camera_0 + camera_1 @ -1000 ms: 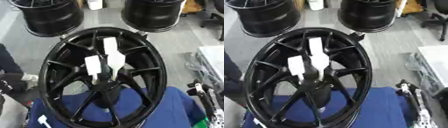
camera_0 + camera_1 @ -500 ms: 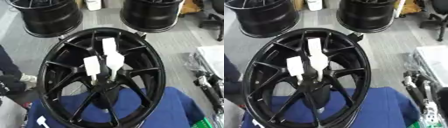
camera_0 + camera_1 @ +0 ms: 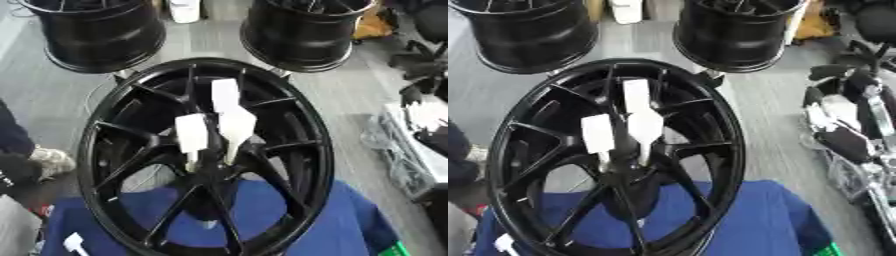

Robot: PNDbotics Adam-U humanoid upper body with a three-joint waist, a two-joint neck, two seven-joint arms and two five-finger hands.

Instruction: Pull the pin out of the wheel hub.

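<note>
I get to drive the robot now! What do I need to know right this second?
Right hand: at the right side, well away from the wheel and touching none of the job's things. It is open.
Left hand: not in view.
Wheel: right in front, tilted, with its lower part over the blue cloth.
White pins: sticking out of the hub in the middle of the wheel.
Done: one pin is out.
Left: bring a hand to the hub, take hold of a pin and pull it out.
</note>
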